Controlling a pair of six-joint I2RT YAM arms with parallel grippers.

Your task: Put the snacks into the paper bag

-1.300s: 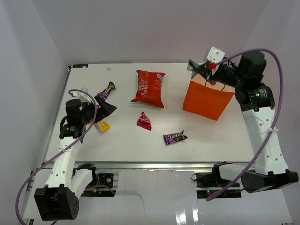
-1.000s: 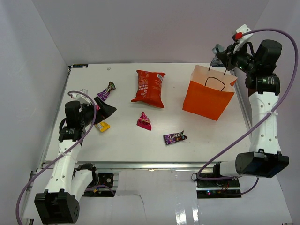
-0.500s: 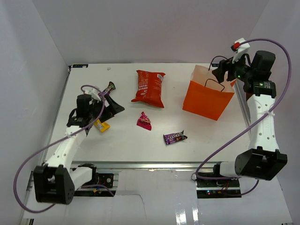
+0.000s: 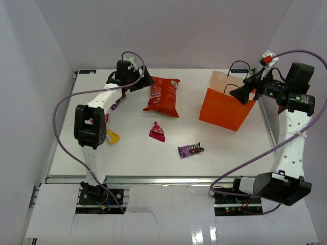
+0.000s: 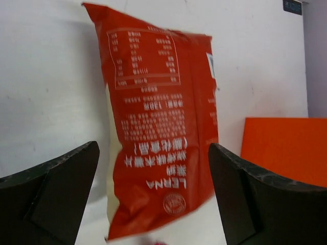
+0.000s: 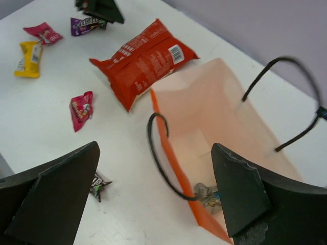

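Your paper bag (image 4: 225,109) stands upright at the right of the white worktop (image 4: 133,161), its mouth open, and a silvery-blue packet (image 6: 207,195) lies on its pale floor. Plain pale walls (image 4: 153,30) close in the worktop on three sides.

The red-orange chip bag (image 4: 162,96) lies flat to the left of the paper bag, apart from it and toward the far edge. Nearer you, a magenta packet (image 4: 157,131) and a purple candy bar (image 4: 190,149) lie in open space mid-worktop. A yellow packet (image 4: 113,137) sits by the left arm, with a pink packet (image 6: 45,33) and a second purple bar (image 6: 84,25) farther back.

Your left claw (image 4: 147,82) is at the chip bag's far left corner, fingers spread wide with the bag lying between them in the wrist view. You cannot tell whether they touch it. Your right claw (image 4: 241,92) hangs over the paper bag's mouth, fingers wide apart and holding nothing.
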